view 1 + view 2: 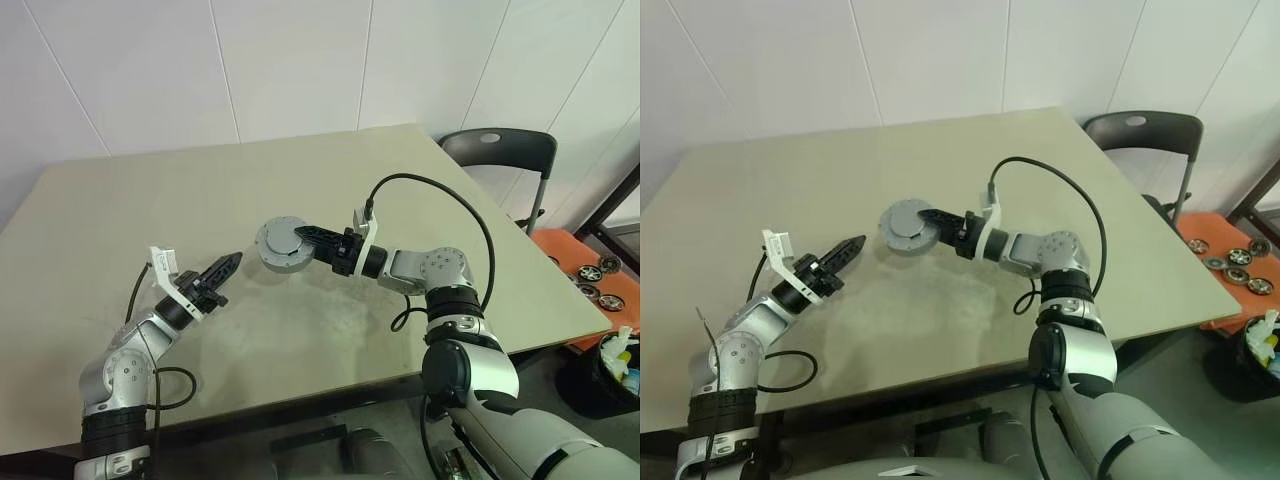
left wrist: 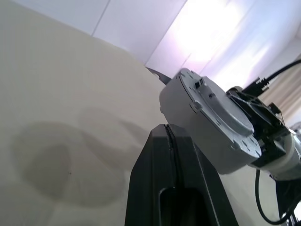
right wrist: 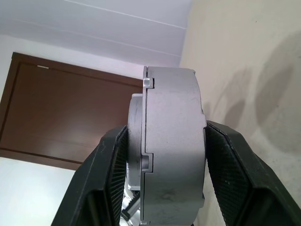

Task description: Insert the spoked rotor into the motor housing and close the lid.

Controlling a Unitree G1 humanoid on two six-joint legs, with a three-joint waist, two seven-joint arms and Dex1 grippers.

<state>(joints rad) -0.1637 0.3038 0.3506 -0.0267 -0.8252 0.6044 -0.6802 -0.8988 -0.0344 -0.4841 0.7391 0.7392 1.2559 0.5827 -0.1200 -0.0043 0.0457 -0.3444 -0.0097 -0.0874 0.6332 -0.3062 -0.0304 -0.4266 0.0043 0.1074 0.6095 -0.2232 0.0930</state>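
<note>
Housing and lid read as one closed silver-grey drum: the motor housing (image 3: 171,155) sits clamped edge-on between your right gripper (image 1: 313,238) fingers, one pad on each flat face, with the lid (image 2: 217,104) seated against it and only a thin seam between the two. You hold it clear of the table (image 1: 120,210), out at about twelve o'clock from the robot over the middle of the tabletop; its shadow falling apart from it on the surface tells you it is lifted. I judge the face-to-face squeeze also keeps the lid pressed home. The spoked rotor is presumably inside, though I cannot confirm that. Your left gripper (image 1: 228,264), fingers pressed together on nothing, points toward the drum from its eight o'clock, just apart.
</note>
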